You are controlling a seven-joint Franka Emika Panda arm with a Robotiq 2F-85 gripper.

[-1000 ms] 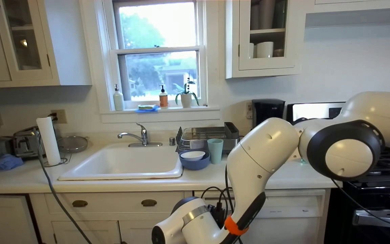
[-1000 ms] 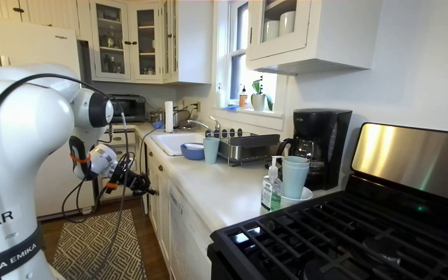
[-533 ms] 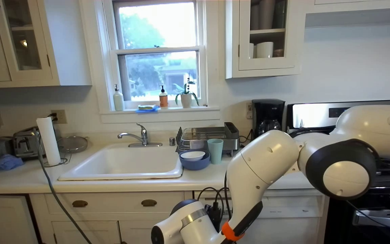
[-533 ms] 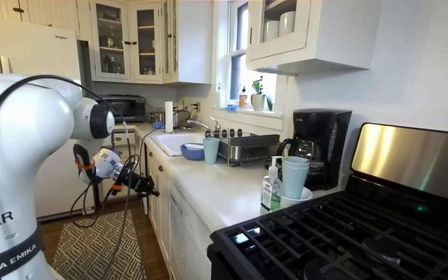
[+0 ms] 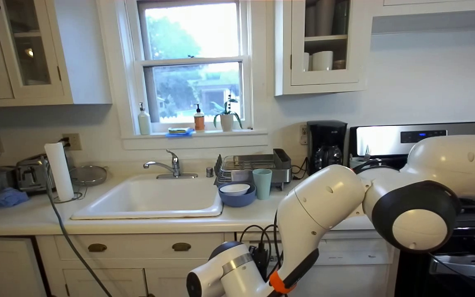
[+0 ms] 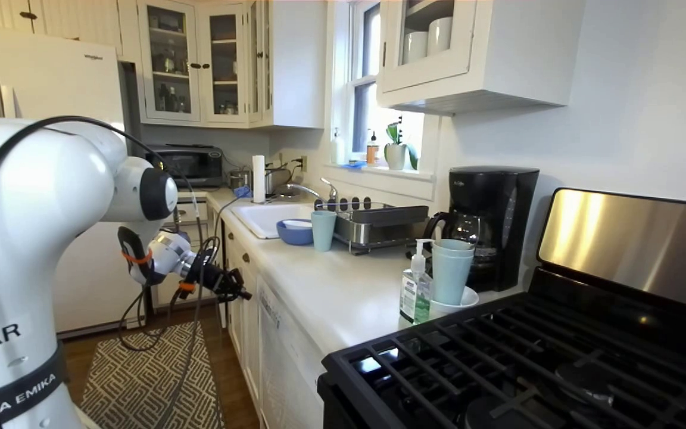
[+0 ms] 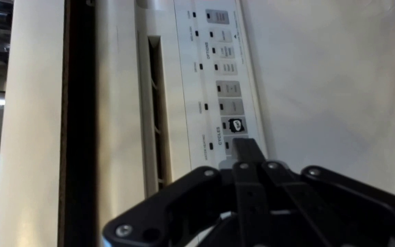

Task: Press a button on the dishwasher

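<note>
Just before the white dishwasher [image 5: 349, 280], under the counter [image 6: 319, 283] beside the black stove [image 6: 533, 363], the gripper [image 7: 249, 152], fingers [image 7: 245, 147] together, sits closer to it than a second ago, and the arm [image 5: 324, 198] lower; touch cannot be told. Grey and pale buttons [image 7: 231, 107] line the control strip [image 7: 192, 96], one bearing a black patch [image 7: 236, 126].

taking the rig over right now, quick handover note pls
Tool: shut, overlapping part of one CYCLES button in the wrist view; contact can't be told.
Dishwasher: under the counter, beside the stove.
Done: tool is at the button row; no press can be confirmed.
Left: press a button, then check that it registered.
</note>
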